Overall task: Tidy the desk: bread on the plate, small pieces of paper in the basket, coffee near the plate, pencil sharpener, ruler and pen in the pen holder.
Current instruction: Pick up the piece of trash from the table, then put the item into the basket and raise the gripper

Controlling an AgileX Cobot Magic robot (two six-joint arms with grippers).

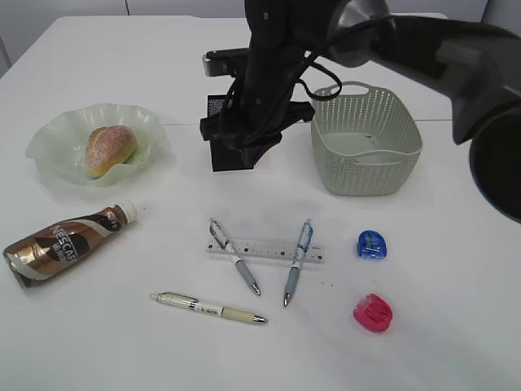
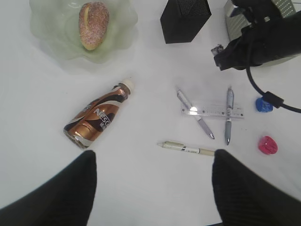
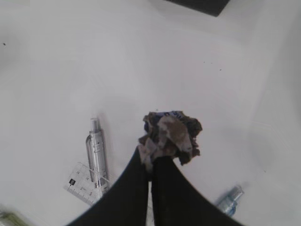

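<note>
A: Black fingers of the right gripper (image 3: 149, 162) are pinched together on a crumpled paper ball (image 3: 170, 134), grey-white with dark and pinkish print, at the centre of the right wrist view. The ball sits at the fingertips, above the white desk (image 3: 56, 56).

B: And below it?

A: A pen (image 3: 96, 150) crossing the clear ruler (image 3: 84, 186) at lower left of that view, another pen tip (image 3: 230, 200) at lower right.

B: The outside camera?

A: The right arm reaches in from the upper right, its dark wrist covering the pen holder (image 1: 232, 155) at top centre. The grey-green basket (image 1: 366, 142) stands just right of it. I cannot see the paper ball from there.

B: The other arm?

A: The left gripper (image 2: 150, 188) hangs released, fingers spread wide at the bottom of its own view, holding nothing.

B: The rest?

A: The bread (image 1: 110, 149) lies on the green plate (image 1: 49, 147) at upper left. The coffee (image 1: 69, 243) lies on its side below the plate. A blue sharpener (image 1: 371, 244) and a pink sharpener (image 1: 373, 313) sit at lower right.
</note>
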